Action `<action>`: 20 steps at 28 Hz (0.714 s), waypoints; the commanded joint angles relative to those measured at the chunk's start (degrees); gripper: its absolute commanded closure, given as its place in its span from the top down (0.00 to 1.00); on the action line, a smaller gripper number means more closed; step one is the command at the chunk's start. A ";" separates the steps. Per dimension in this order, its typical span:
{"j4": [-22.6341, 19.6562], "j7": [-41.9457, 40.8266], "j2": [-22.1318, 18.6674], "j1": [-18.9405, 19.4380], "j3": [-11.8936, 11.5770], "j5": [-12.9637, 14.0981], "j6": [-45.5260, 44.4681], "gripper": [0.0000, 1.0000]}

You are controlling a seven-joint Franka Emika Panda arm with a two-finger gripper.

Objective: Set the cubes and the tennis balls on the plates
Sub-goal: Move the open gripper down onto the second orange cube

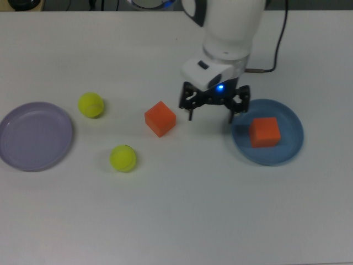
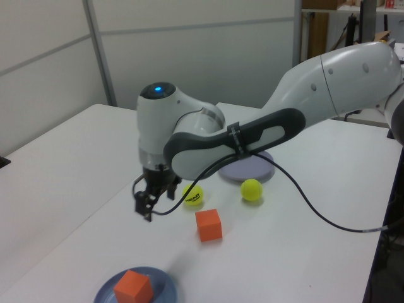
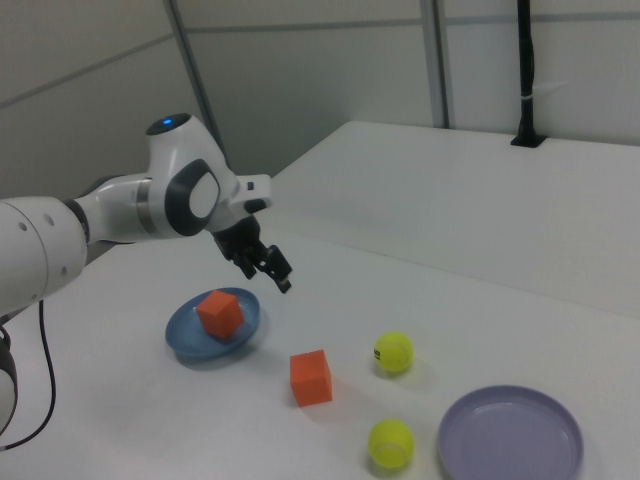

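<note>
Nearest the top view's lower edge, at about 7 o'clock from table centre, one tennis ball (image 1: 123, 158) is lying loose on the white table (image 1: 182, 215).

Item: purple plate (image 1: 34, 136), sitting bare at 9 o'clock.

Item: second ball (image 1: 91, 105), resting at 10 o'clock, just beside the purple plate's rim and apart from it.

Item: free cube (image 1: 160, 118), sitting near centre, turned corner-on to the table edges.

Item: blue plate (image 1: 288, 148), lying at 3 o'clock and carrying the placed cube (image 1: 265, 132), which is resting flat inside the rim.

Item: gripper (image 1: 210, 110), hovering empty between the free cube and the blue plate, fingers spread apart and pointing down, well above the table in the left view.

Farthest: arm body (image 1: 229, 27), reaching in from 12 o'clock.

Progress, as judged: one of four pieces is sitting on a plate; the free cube looks like the nearest candidate.

Risks, as judged: with the cube sitting rotated, unaligned fingers could be closing on its corners and twisting or flicking it away. A low sweep could be nudging a ball into rolling.
</note>
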 commanded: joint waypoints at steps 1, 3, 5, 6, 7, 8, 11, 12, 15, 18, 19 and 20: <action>-5.14 -8.20 -2.40 0.29 -3.17 -0.47 -0.79 1.00; -6.72 -11.10 -3.01 -0.32 -3.53 -0.47 -0.79 1.00; -9.08 -15.74 -4.06 -1.11 -3.70 -0.38 -0.79 1.00; -9.79 -17.60 -4.24 -1.29 -3.70 -0.38 -0.79 1.00; -10.32 -19.36 -4.59 -1.46 -3.79 -0.29 -0.88 1.00; -10.76 -21.20 -5.12 -1.64 -3.79 -0.03 -0.97 1.00; -12.87 -29.64 -6.70 -2.34 -4.05 3.56 -2.11 1.00; -13.05 -31.92 -7.23 -2.43 -4.40 4.71 -2.81 1.00; -13.40 -37.81 -7.93 -2.34 -5.81 8.13 -5.71 1.00; -13.49 -39.50 -7.76 -2.34 -6.51 8.58 -5.80 1.00; -13.49 -39.94 -7.59 -2.34 -6.78 8.67 -5.80 1.00; -13.67 -41.16 -7.41 -2.43 -7.39 8.67 -5.72 1.00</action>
